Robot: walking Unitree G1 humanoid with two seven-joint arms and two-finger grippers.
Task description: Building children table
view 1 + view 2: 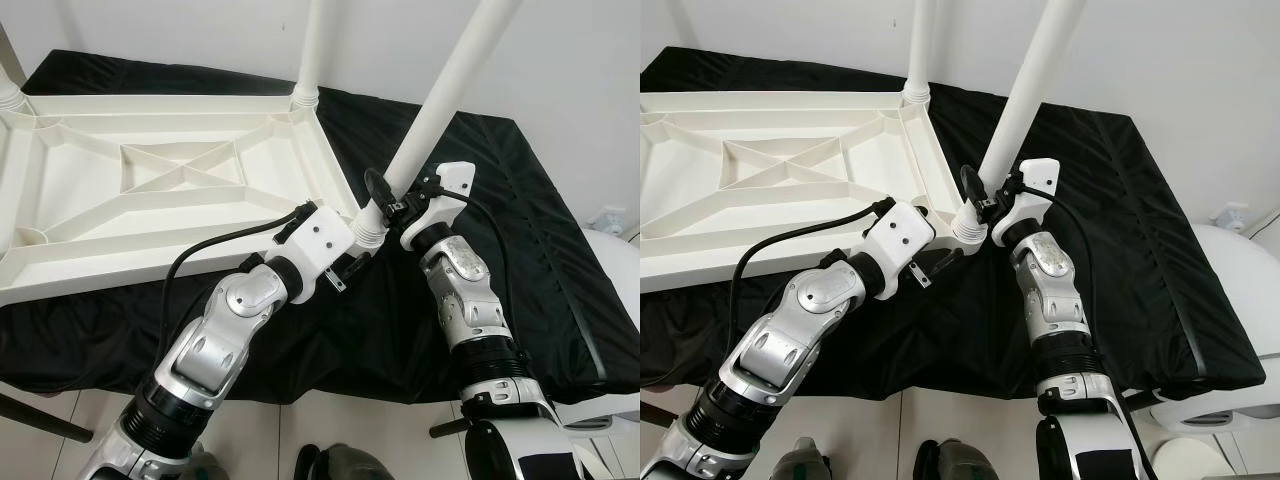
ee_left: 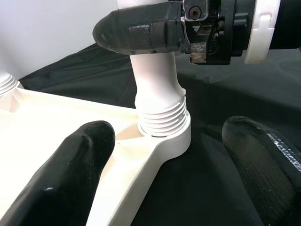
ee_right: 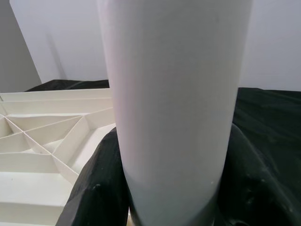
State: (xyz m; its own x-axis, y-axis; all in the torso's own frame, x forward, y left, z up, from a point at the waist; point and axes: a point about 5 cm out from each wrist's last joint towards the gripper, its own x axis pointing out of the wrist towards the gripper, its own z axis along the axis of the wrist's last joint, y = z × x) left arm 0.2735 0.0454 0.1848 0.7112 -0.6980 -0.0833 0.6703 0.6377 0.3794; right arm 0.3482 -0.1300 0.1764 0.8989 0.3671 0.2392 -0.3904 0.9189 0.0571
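Note:
The white plastic table top [image 1: 150, 190] lies upside down on a black cloth. A long white leg [image 1: 450, 90] stands tilted in the near right corner socket [image 2: 169, 139], its threaded end [image 2: 162, 115] partly in. My right gripper [image 1: 390, 195] is shut on this leg just above the threads; its black fingers [image 3: 99, 188] hug both sides of the tube. My left gripper [image 2: 164, 174] is open, low beside the same corner, one finger [image 2: 70, 174] over the table's rim and the other over the cloth.
Another leg [image 1: 315, 50] stands in the far right corner and one [image 1: 8, 85] at the far left. The black cloth [image 1: 530, 260] covers the support out to its right edge. A white rounded object [image 1: 612, 265] sits at the right, and pale floor lies below.

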